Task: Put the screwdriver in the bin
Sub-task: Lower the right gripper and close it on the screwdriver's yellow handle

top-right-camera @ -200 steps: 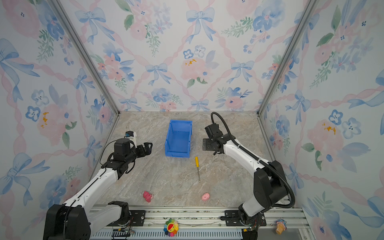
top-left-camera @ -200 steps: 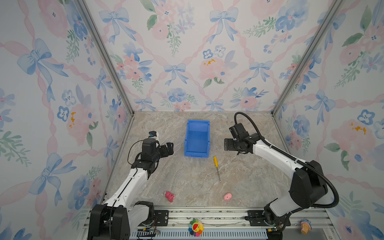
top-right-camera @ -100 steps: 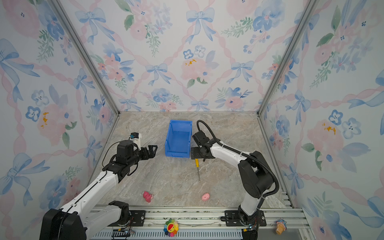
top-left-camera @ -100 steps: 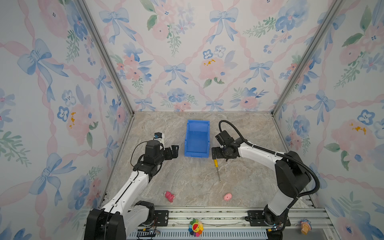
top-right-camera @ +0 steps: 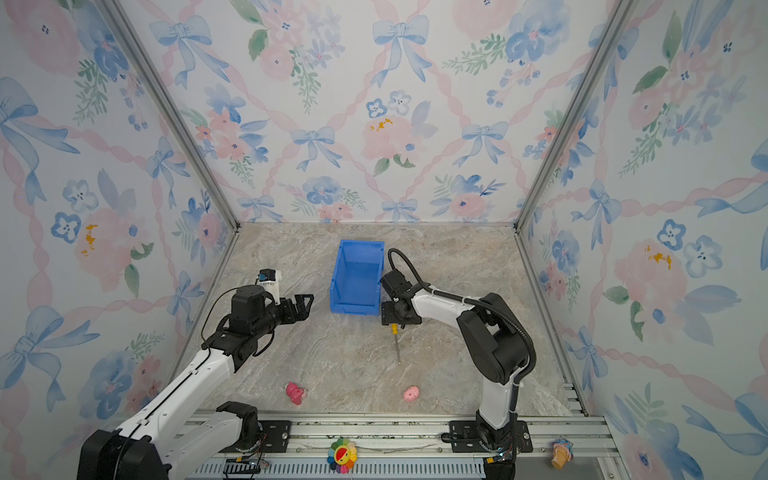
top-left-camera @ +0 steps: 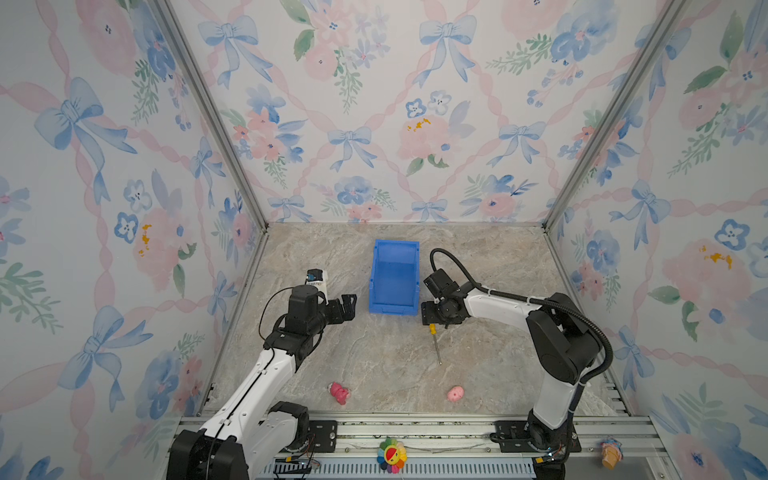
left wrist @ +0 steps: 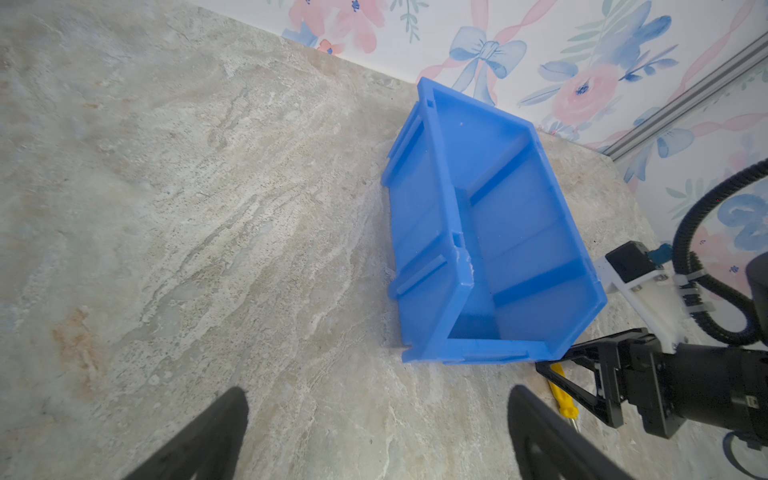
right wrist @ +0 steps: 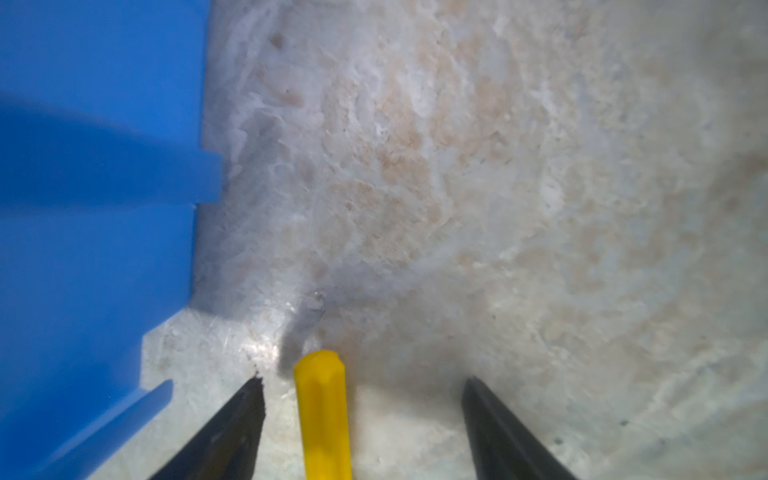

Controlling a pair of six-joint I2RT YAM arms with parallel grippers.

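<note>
The screwdriver (top-left-camera: 436, 344) (top-right-camera: 397, 345) lies flat on the marble table, yellow handle toward the bin, thin shaft pointing to the front. The blue bin (top-left-camera: 395, 282) (top-right-camera: 356, 278) (left wrist: 498, 232) stands just behind it and holds nothing. My right gripper (top-left-camera: 432, 319) (top-right-camera: 392, 320) (right wrist: 362, 380) is down at the table, open, its jaws on either side of the yellow handle (right wrist: 322, 415) with gaps on both sides; the bin wall (right wrist: 83, 208) is close beside it. My left gripper (top-left-camera: 349, 305) (top-right-camera: 305, 303) (left wrist: 378, 391) hovers open and empty left of the bin.
Two small pink toys (top-left-camera: 338, 392) (top-left-camera: 455, 392) lie near the front edge of the table. A metal rail with a colourful flower toy (top-left-camera: 391, 449) runs along the front. Patterned walls enclose the table on three sides.
My right gripper came from right of the bin down onto the screwdriver's handle, and its jaws have narrowed. My left gripper moved nearer the bin.
</note>
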